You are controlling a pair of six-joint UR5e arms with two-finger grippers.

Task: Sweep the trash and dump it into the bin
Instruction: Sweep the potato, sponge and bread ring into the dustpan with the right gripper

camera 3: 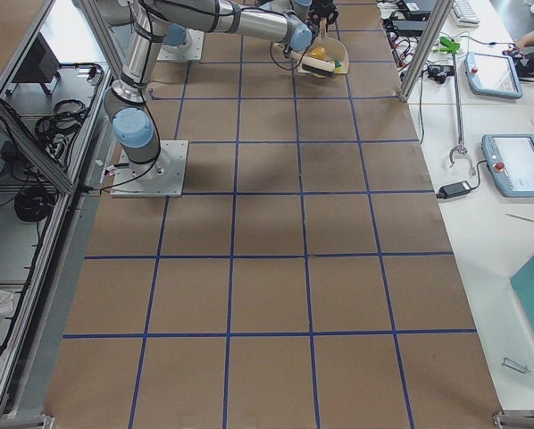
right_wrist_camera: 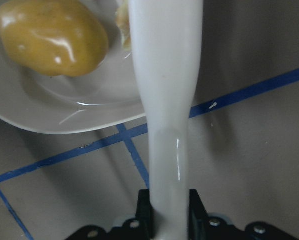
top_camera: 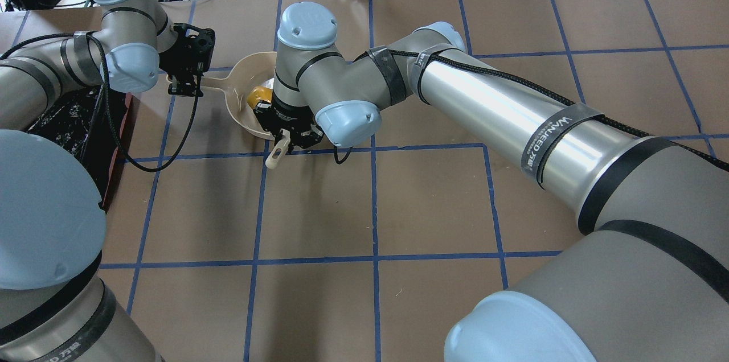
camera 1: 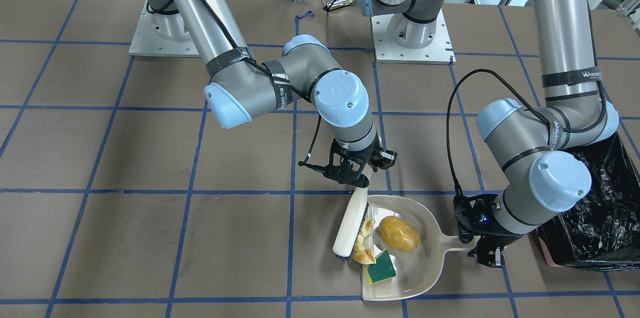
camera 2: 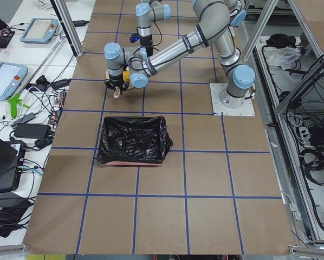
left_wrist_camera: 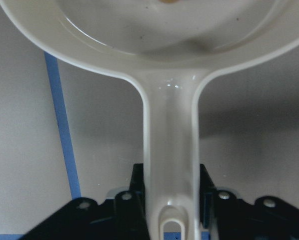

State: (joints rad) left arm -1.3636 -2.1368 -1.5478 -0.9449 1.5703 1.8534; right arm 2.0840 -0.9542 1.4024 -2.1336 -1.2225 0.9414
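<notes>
My left gripper (camera 1: 487, 254) is shut on the handle of the beige dustpan (camera 1: 425, 263), which has its handle raised off the table; the wrist view shows the handle (left_wrist_camera: 170, 150) between its jaws. My right gripper (camera 1: 356, 174) is shut on the white brush (camera 1: 350, 223), whose bristles are at the pan's mouth. The golden-brown potato (camera 1: 398, 233) lies inside the pan. The tan croissant (camera 1: 364, 245) is pressed between brush and pan edge. The yellow-green sponge (camera 1: 381, 267) sits at the pan's mouth. The black-lined bin (camera 1: 600, 208) stands beside the left arm.
The brown table has a grid of blue tape lines. The bin (camera 2: 132, 140) stands toward the robot's left end, near the table's front edge. Both arm bases (camera 1: 412, 33) are bolted at the robot's side. Monitors and cables lie past the table edge.
</notes>
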